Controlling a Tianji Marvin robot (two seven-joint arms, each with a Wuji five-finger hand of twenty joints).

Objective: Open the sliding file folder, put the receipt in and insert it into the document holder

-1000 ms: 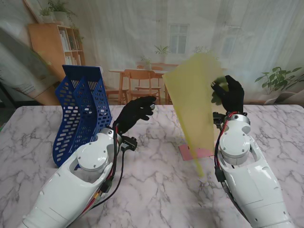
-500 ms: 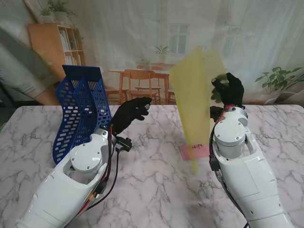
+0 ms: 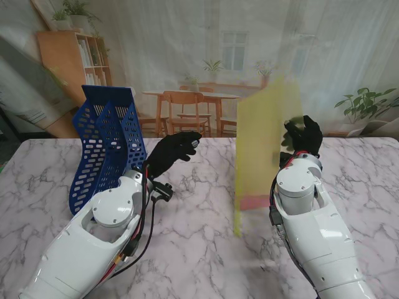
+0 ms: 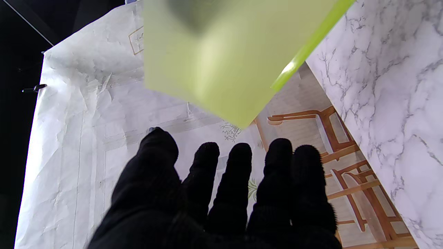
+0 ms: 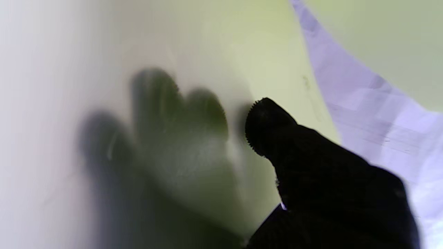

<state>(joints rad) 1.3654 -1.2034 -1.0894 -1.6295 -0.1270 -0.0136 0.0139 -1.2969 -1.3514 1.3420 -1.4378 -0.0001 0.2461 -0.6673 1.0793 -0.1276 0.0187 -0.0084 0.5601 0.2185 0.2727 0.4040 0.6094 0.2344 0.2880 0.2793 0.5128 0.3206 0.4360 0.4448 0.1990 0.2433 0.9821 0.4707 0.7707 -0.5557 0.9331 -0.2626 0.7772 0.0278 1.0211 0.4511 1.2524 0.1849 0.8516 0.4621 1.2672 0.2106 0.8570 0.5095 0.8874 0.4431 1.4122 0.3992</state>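
Nearest, the two white arms are seen rising from the near corners of the marble counter (image 3: 199, 249). Farther out, on the left, the left hand (image 3: 175, 151) is held above the counter with nothing in it; in the left wrist view its black-gloved fingers (image 4: 238, 173) are stretched out side by side and only slightly parted, the thumb set a little apart. On the right, the right hand (image 3: 303, 136) is raised, and the yellow file folder (image 3: 262, 143) is gripped by it near the folder's upper right edge. In the right wrist view the thumb (image 5: 273, 138) is pressed on the near face of the translucent sheet, while the other fingers are made out as dark shapes through it, so the folder is pinched between them. The folder is held upright and blurred, its lower tip hanging over the counter between the two arms. A small pink receipt (image 3: 252, 202) is seen lying flat on the counter, partly hidden behind the folder's lower part and just beside the right arm. Farther off on the left, the blue perforated document holder (image 3: 109, 146) is stood on the counter, leaning back, well apart from the folder. Beyond the counter's far edge, a printed backdrop of chairs and windows is hung.
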